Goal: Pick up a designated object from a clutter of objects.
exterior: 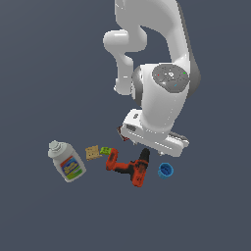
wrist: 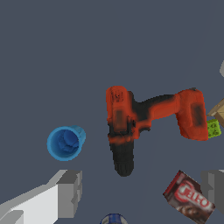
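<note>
Seven objects lie on one flat, matte slate-grey surface [exterior: 44, 73] that fills both views with no edge, wall or room behind it — only soft shadows under the things. Going from the exterior view's left: a white bottle [exterior: 67, 161] with a colourful label lies tilted, its cap toward the far left. Just to its right sits a tan square [exterior: 92, 152], and touching that a small green block [exterior: 105, 150]. Next comes the orange-black drill [exterior: 129, 167], lying on its side, its battery end beside the green block. A sliver of the dark red box [exterior: 120, 133] peeks out behind the arm's hand, far of the drill. At the right end stands the blue cup [exterior: 165, 170], upright with its mouth open upward, close to the drill's right but apart from it, nothing touching it.

The white Panda arm [exterior: 162, 93] hangs over the cluster, its hand above the drill and cup. In the wrist view the gripper [wrist: 142, 192] is spread wide — one grey finger [wrist: 70, 193] near the cup, the other at the frame's edge by the red box — and pinches nothing. The dark round can [wrist: 113, 218] shows only as a rim at the edge of the wrist view.
</note>
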